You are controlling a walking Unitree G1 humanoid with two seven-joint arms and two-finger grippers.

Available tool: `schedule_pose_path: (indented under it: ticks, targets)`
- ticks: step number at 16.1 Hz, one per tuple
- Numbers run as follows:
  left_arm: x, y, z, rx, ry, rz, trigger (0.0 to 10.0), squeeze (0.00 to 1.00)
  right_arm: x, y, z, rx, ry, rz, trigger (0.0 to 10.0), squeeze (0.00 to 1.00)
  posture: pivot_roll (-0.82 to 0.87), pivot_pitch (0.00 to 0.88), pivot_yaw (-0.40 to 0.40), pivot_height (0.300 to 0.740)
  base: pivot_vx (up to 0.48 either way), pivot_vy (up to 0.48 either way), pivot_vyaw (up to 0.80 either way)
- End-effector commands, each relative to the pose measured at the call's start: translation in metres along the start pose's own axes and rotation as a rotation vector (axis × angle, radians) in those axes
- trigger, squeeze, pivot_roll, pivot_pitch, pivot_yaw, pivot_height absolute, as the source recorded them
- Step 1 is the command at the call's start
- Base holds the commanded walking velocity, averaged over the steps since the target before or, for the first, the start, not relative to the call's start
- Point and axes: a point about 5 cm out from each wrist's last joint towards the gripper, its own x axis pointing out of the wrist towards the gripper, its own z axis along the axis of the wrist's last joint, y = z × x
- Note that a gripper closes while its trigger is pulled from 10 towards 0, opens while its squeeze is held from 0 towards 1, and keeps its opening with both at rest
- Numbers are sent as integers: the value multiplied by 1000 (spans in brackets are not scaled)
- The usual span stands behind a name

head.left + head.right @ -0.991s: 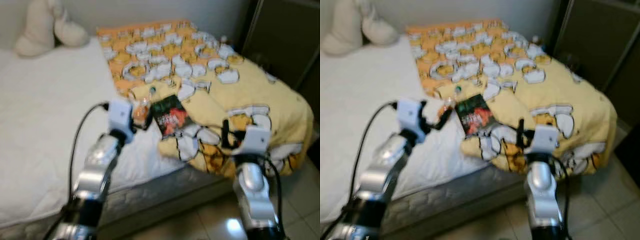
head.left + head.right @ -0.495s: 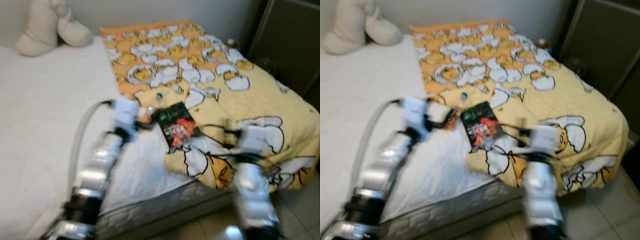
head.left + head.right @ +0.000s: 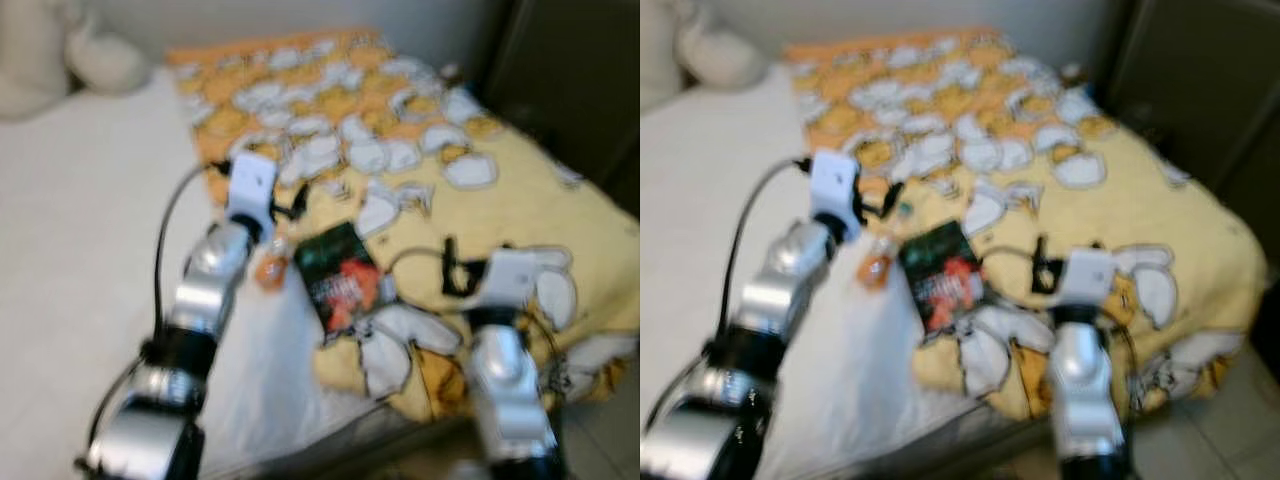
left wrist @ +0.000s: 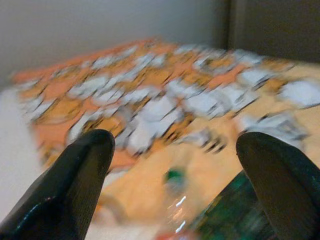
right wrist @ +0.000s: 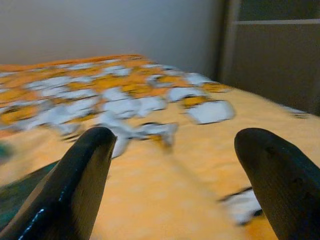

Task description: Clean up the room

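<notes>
With both pairs of fingers spread wide and holding nothing, the left gripper (image 3: 290, 205) hangs over the bed just above a small bottle (image 3: 268, 268), and the right gripper (image 3: 448, 270) hangs over the quilt (image 3: 470, 150) beside a book (image 3: 338, 275). Left wrist view: the two black fingertips (image 4: 75, 170) frame the bottle (image 4: 172, 200), its green cap up between them and its body lower and blurred; a corner of the book (image 4: 235, 210) lies just beside it. Right wrist view: the fingertips (image 5: 85, 170) frame only patterned quilt, with a dark edge of the book (image 5: 20, 195) at one side.

Step in hand, as judged: reaching for the bottle with the left gripper. To do it well, lower the open fingers so that they straddle the bottle's body across its narrow width, below the cap. Then close gently; the thin plastic may slip or roll on the soft sheet (image 3: 80, 250). Keep clear of the book, which lies against the bottle's side, and let the motion blur settle before closing.

Count:
- bottle, one, on the sheet at the quilt's edge
- book, one, dark cover with red, lying half on the quilt
- quilt, one, yellow and orange with white shapes
- pillows (image 3: 60, 60), seemingly two, pale, at the bed's far corner
- grippers, two
</notes>
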Motion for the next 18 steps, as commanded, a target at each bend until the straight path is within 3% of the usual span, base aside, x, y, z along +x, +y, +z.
schedule_pose_path:
  ticks: [1, 2, 8, 11, 14, 18]
  targets:
    - [4, -1, -5, -6, 43, 7, 10000, 0, -3, -6, 2, -12, 0, -13, 10000, 0, -114, 0, 66, 740, 0, 0, 0]
    - [18, -5, -4, -26, 94, 2, 10000, 0, -11, -10, 1, -18, 12, -25, 10000, 0, -134, 0, 72, 740, 0, 0, 0]
    - [33, -18, -8, -34, 194, -25, 10000, 0, -40, -15, 4, -28, 39, -35, 10000, 0, -228, 104, 95, 740, 0, 0, 0]
    - [34, -9, -12, 41, 236, 52, 10000, 0, -73, -2, 4, -13, 107, 163, 10000, 0, -284, 165, 84, 740, 0, 0, 0]
    - [35, 4, -5, 70, 218, 121, 10000, 0, -89, -4, 2, -12, 173, 266, 10000, 0, -307, 200, 63, 740, 0, 0, 0]
    - [31, 10, -14, 74, 257, 158, 10000, 0, -101, -2, 1, -36, 244, 414, 10000, 0, -305, 231, 33, 740, 0, 0, 0]
